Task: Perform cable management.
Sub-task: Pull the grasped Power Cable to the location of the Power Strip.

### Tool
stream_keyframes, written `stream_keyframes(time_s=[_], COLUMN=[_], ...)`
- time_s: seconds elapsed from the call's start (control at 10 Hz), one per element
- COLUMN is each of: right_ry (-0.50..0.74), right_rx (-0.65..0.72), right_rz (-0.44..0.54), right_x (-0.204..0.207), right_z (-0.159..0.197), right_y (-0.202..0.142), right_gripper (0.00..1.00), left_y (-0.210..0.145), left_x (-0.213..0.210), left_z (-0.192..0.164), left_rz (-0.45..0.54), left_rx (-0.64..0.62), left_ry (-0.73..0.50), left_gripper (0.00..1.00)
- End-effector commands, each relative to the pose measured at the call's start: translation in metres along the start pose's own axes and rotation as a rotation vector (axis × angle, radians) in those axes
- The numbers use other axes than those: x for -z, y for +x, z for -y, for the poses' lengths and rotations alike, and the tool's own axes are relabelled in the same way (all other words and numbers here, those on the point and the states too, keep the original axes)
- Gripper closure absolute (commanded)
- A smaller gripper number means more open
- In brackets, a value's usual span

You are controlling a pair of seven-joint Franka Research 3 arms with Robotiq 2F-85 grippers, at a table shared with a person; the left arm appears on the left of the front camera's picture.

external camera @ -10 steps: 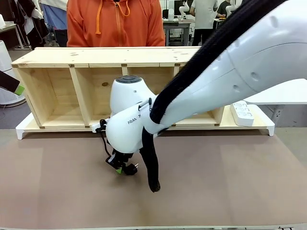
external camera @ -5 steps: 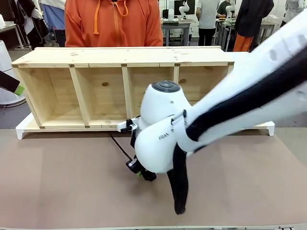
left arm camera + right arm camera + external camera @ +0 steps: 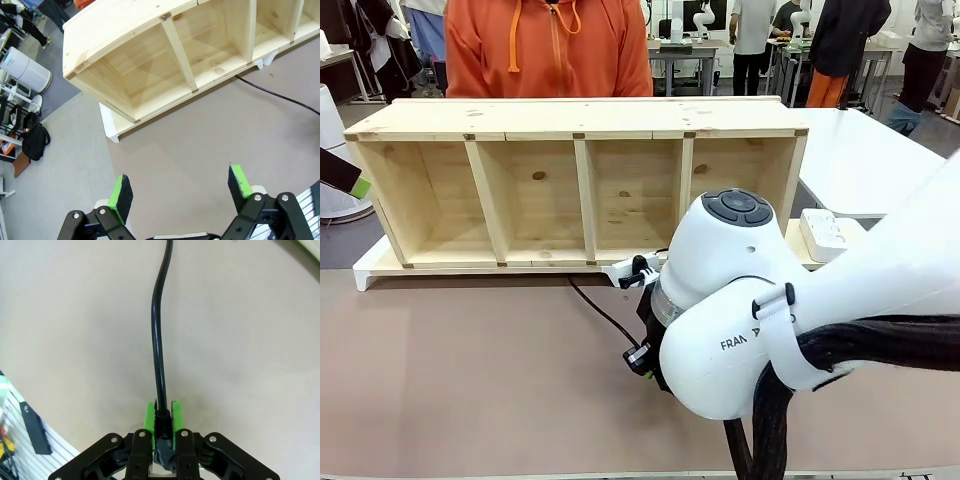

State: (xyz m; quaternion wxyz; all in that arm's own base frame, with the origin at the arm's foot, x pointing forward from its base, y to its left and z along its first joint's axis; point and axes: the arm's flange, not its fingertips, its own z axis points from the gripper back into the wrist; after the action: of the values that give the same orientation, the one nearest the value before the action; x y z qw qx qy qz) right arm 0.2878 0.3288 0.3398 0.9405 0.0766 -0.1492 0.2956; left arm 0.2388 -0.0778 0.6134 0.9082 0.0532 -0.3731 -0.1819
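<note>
The cable [image 3: 159, 350], a thin black cord, runs straight up the brown tabletop in the right wrist view. My right gripper [image 3: 162, 421] is shut on its near end, with the green pads pressed on both sides of the cord. In the front view my right gripper [image 3: 640, 358] sits low over the table under the big white wrist. From it the cable [image 3: 600, 310] trails back left toward the wooden shelf [image 3: 580, 120]. My left gripper [image 3: 180, 187] hangs open and empty high above the table. From there the cable [image 3: 272, 94] shows near the shelf's foot.
The wooden shelf [image 3: 165, 30] with several open compartments lies across the far side. A white power strip [image 3: 823, 233] rests at its right end. A person in an orange hoodie [image 3: 550, 45] stands behind it. One green fingertip [image 3: 360, 187] of my left gripper shows at the left edge.
My right arm has swung to the right across the table, drawing the held cable end along with it. The power strip has come back into sight. The left arm has stayed still.
</note>
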Motion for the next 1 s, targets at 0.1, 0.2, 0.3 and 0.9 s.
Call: stream_keyframes(time_s=[0.1, 0.2, 0.3, 0.9], right_ry=[-0.056, -0.002, -0.002, -0.009], right_rx=[0.009, 0.019, 0.019, 0.020], right_rz=[0.015, 0.012, 0.012, 0.015], right_x=[-0.005, -0.005, -0.005, -0.006], right_z=[-0.012, -0.001, -0.001, -0.003], right_y=[-0.016, 0.002, 0.002, 0.002], right_gripper=[0.84, 0.84, 0.84, 0.84], left_y=[0.001, 0.001, 0.001, 0.001], left_x=[0.001, 0.001, 0.001, 0.001], left_z=[0.000, 0.000, 0.000, 0.000], left_rz=[0.003, 0.003, 0.003, 0.003], left_rx=[-0.004, -0.004, -0.004, -0.004], left_ry=[0.002, 0.002, 0.002, 0.002], left_gripper=[0.00, 0.00, 0.00, 0.00])
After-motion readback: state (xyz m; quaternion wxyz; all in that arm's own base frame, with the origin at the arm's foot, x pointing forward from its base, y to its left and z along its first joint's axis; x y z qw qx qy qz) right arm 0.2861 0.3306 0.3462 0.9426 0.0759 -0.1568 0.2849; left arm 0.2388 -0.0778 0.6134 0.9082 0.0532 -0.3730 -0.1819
